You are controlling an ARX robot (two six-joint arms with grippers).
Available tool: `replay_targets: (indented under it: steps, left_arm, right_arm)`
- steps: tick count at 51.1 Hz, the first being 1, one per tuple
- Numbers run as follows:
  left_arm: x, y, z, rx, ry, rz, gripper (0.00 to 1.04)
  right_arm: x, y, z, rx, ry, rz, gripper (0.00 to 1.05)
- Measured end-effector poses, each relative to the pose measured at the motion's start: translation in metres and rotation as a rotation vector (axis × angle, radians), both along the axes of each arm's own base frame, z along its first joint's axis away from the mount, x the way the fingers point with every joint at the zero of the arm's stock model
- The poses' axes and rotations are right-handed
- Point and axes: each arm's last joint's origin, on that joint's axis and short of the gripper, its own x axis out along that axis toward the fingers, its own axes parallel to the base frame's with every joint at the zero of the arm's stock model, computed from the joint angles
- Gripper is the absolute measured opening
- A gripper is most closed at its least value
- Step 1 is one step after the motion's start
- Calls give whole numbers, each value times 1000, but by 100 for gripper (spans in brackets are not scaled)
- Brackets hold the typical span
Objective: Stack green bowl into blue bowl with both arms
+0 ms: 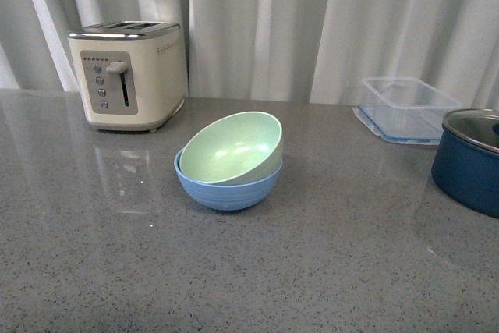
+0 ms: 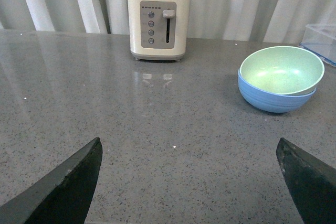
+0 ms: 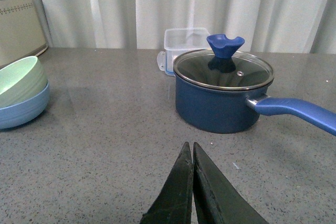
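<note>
The pale green bowl (image 1: 232, 146) rests tilted inside the light blue bowl (image 1: 228, 187) at the middle of the grey counter; the pair also shows as green bowl (image 2: 281, 70) in blue bowl (image 2: 275, 98), and as green bowl (image 3: 18, 80) over blue bowl (image 3: 23, 109). Neither arm appears in the front view. My left gripper (image 2: 190, 153) is open, its two black fingers wide apart over bare counter, well short of the bowls. My right gripper (image 3: 189, 148) is shut with nothing in it, between the bowls and the pot.
A cream toaster (image 1: 129, 73) stands at the back left. A clear plastic container (image 1: 409, 108) sits at the back right, with a dark navy lidded pot (image 1: 472, 159) in front of it; the pot's long blue handle (image 3: 296, 111) sticks out sideways. Curtains hang behind the counter.
</note>
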Motion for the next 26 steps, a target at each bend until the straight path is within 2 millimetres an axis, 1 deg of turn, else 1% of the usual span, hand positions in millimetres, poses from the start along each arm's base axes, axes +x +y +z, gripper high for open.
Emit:
replay_targets:
  steps: [26]
  left_arm:
    - [0, 0, 0, 0, 0, 0, 98]
  right_arm:
    - [-10, 0, 0, 0, -2, 0, 1]
